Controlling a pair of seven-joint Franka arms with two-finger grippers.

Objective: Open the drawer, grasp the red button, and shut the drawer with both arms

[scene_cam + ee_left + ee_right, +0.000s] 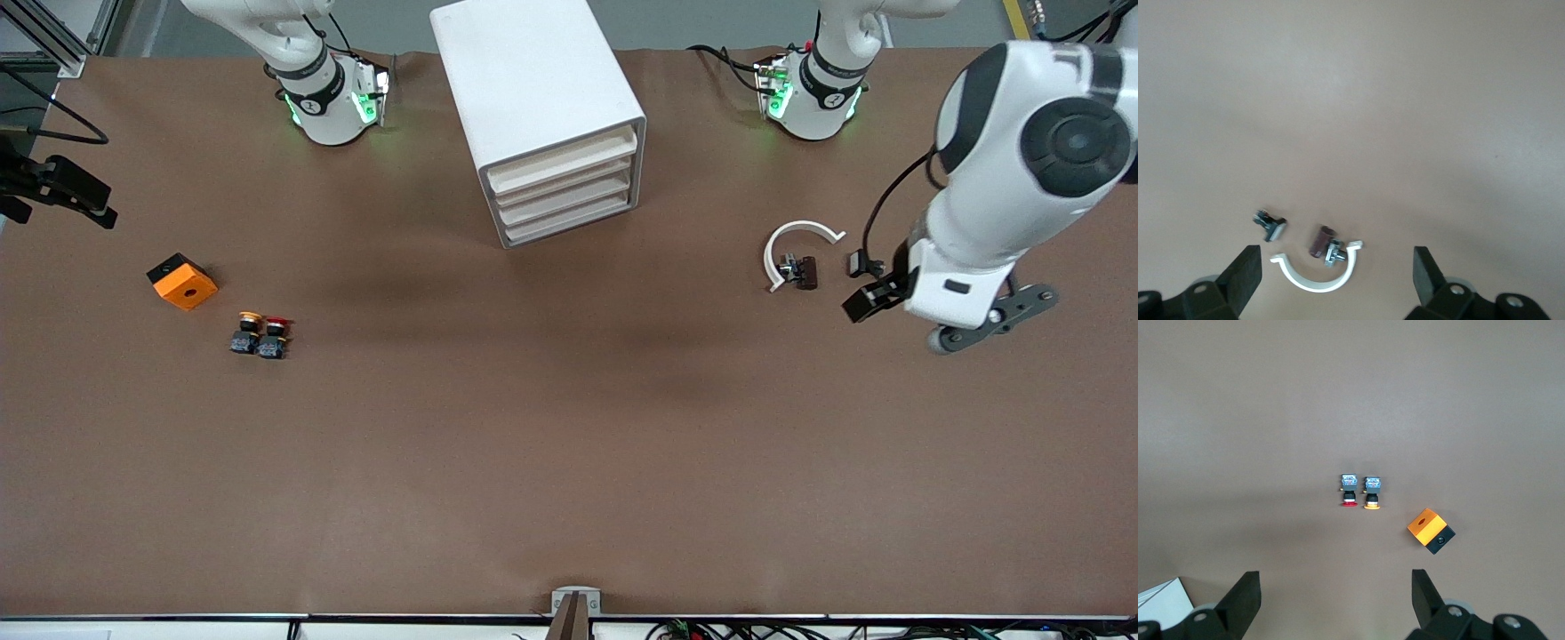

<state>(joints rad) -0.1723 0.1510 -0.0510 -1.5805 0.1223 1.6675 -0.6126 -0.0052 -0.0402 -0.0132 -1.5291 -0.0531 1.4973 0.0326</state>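
Two arms, both with jaws spread wide and holding nothing. All three drawers of the drawer unit (562,182) look shut, so opening comes first, I'd judge. The button (274,338) lies toward the right arm's end of the table, just beside the orange-capped button (246,332), near the orange cube (182,281). Right gripper (1335,600) hangs over the table near it, so the right arm is better placed. Left gripper (1337,280) hovers over the white clip (791,252) at its own end.
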